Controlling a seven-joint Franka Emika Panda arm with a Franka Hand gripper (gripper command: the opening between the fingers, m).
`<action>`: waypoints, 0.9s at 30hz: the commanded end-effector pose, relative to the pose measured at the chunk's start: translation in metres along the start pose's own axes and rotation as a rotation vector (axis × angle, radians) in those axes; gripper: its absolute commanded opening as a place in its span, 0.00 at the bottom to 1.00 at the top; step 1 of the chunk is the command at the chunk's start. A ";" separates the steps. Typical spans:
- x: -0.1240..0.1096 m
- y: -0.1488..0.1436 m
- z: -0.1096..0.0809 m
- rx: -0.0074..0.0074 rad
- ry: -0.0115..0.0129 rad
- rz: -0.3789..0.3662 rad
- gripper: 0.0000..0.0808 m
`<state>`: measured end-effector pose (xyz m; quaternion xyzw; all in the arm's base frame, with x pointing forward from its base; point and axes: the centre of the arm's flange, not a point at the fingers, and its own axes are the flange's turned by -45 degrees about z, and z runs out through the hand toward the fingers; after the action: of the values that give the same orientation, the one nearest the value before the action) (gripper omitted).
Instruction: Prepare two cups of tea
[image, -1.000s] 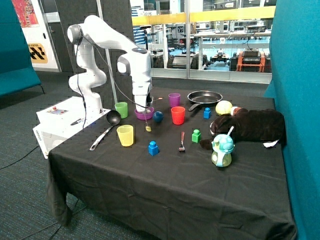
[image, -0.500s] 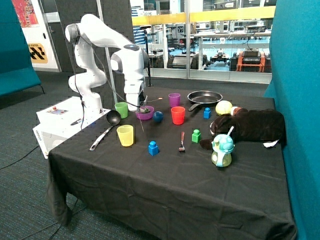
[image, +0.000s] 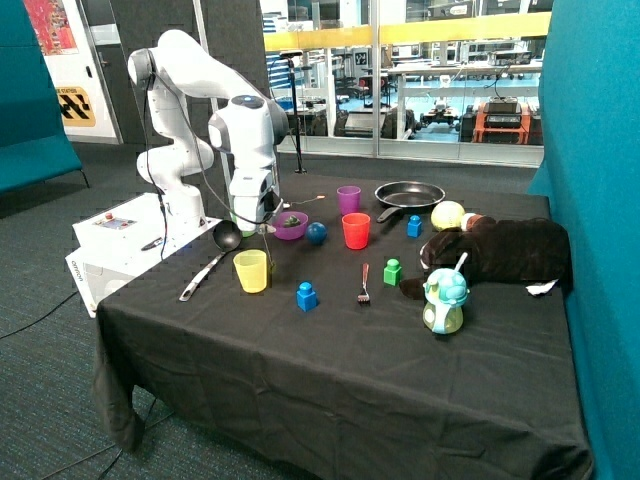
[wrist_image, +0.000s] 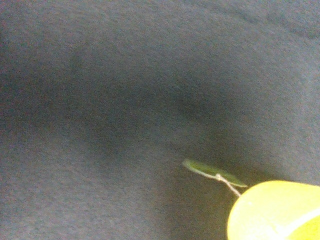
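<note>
My gripper (image: 256, 221) hangs just above and behind the yellow cup (image: 250, 270), shut on the string of a tea bag. In the wrist view the small flat tea bag (wrist_image: 212, 172) dangles edge-on from its thin string, right beside the rim of the yellow cup (wrist_image: 277, 212) and outside it. The fingers themselves do not show in the wrist view. A green cup (image: 242, 215) stands behind the gripper, partly covered by it. A red cup (image: 355, 230) and a purple cup (image: 348, 198) stand further along the table.
A purple bowl (image: 291, 226) and a blue ball (image: 316, 233) sit beside the gripper. A black ladle (image: 213, 253) lies by the yellow cup. A blue brick (image: 306, 296), fork (image: 364, 283), green brick (image: 392, 271), frying pan (image: 410, 192) and dark plush toy (image: 505, 250) lie beyond.
The gripper has swung from over the purple bowl towards the yellow cup, carrying the hanging tea bag with it.
</note>
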<state>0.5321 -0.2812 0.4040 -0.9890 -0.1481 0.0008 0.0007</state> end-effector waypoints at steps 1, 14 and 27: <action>-0.010 0.016 0.009 -0.0015 0.0015 0.058 0.00; -0.015 0.015 0.016 -0.0015 0.0015 0.079 0.00; -0.023 0.013 0.028 -0.0014 0.0015 0.144 0.00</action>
<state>0.5228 -0.3003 0.3852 -0.9950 -0.0994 0.0021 0.0016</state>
